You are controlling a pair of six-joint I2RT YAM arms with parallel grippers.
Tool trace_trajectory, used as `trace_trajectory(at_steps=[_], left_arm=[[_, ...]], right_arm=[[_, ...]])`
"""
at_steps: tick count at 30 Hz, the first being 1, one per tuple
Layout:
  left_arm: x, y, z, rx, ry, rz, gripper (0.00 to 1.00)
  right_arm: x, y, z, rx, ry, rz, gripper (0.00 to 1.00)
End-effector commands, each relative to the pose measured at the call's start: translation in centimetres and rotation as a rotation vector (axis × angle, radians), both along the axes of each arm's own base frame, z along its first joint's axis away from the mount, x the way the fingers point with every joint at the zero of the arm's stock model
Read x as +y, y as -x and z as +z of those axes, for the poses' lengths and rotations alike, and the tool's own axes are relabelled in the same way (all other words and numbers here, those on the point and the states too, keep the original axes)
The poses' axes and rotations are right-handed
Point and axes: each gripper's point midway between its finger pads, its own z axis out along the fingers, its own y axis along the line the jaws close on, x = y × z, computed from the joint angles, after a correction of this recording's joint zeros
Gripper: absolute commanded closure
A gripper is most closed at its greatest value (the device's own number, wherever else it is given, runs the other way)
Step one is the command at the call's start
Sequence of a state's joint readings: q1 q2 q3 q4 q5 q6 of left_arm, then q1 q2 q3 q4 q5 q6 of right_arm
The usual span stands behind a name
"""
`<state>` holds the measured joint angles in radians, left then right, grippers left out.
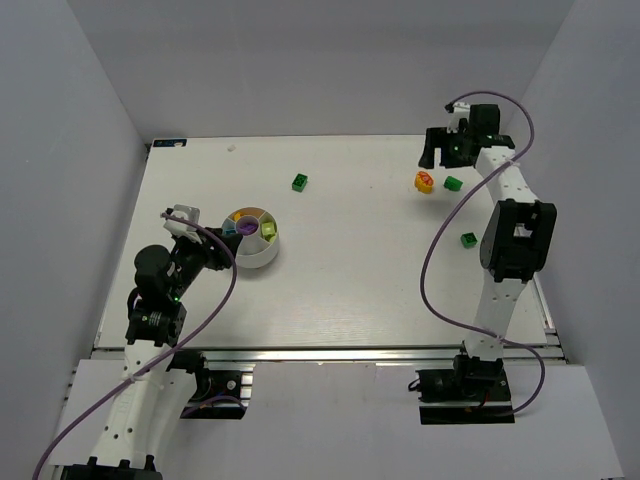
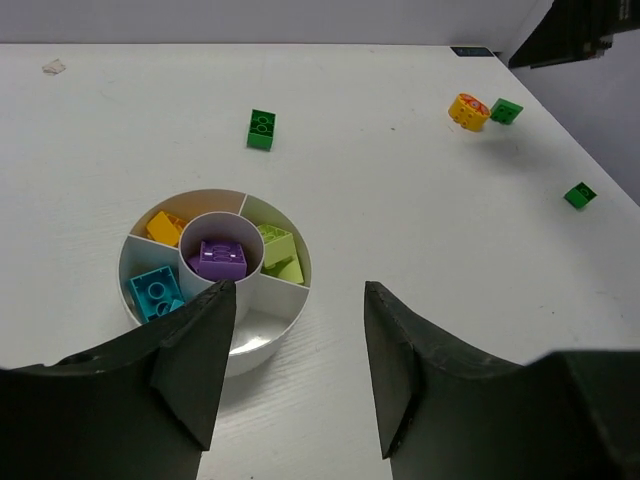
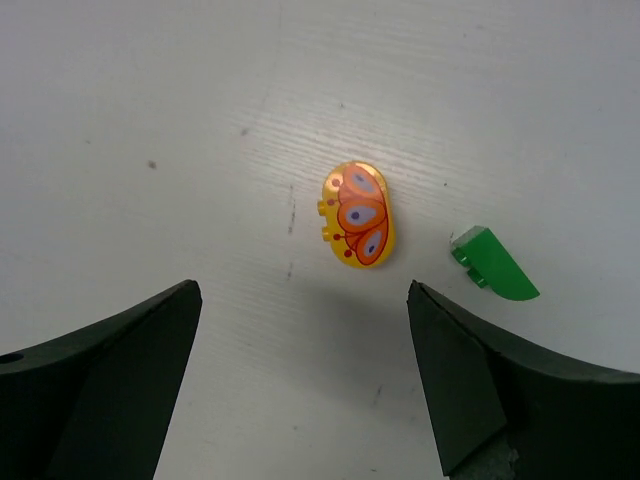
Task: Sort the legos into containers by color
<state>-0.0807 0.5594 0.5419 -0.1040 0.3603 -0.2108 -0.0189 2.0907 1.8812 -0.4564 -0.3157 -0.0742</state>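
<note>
White tabletop (image 1: 350, 270) walled by plain white panels fills the overhead view. At the left, the left gripper (image 2: 297, 290) hangs at the near side of the round white bowl (image 1: 258, 258), its fingers partly apart with nothing between them. The bowl's compartments hold sorted bricks: a cyan brick (image 2: 157, 290) at the left, an orange brick (image 2: 164, 228) behind it, a purple brick (image 2: 218, 259) in the middle cup and lime-yellow bricks (image 2: 280, 252) on the right. Beyond the bowl, a dark green brick (image 1: 299, 182) lies alone on the table. Far to the right, the right gripper (image 3: 302, 290) hovers with fingers spread wide and empty above an oval orange piece (image 3: 359, 214) printed with a butterfly-like pattern. A second green brick (image 3: 495, 265) lies just beside that piece without touching it. A third green brick (image 1: 467, 239) sits nearer the arm bases.
</note>
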Motion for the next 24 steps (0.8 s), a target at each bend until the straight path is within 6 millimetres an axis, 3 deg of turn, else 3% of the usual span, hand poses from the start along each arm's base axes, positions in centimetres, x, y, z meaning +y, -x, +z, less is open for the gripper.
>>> trace_trajectory(at_steps=[1,3,4,9,15,19,24], left_arm=[[-0.3,0.3,0.9,-0.026,0.002,-0.022,0.36],[-0.2,0.4,1.2,-0.037,0.004,-0.021,0.35],[-0.2,0.4,1.2,-0.037,0.001,-0.019,0.35],[-0.1,0.4,1.1,-0.034,0.000,-0.015,0.35],[-0.1,0.2,0.6,-0.020,-0.004,-0.012,0.34],[-0.1,0.1,0.6,-0.016,-0.005,-0.015,0.34],[-0.3,0.0,0.3,-0.008,-0.006,-0.026,0.30]], right_arm=[[1.3,1.2,-2.9,0.055,0.163,0.168,0.11],[0.5,-0.2,-2.6,0.031,0.221,0.173,0.11],[0.3,-0.4,-4.1,0.059,0.230,0.185,0.11],[-0.6,-2.2,-6.2,0.043,0.347,0.191,0.11],[-3.2,-4.1,-7.6,0.015,0.487,0.142,0.12],[-3.4,-4.3,-8.7,0.015,0.493,0.146,0.13],[-2.2,-4.4,-10.6,0.034,0.440,0.196,0.19]])
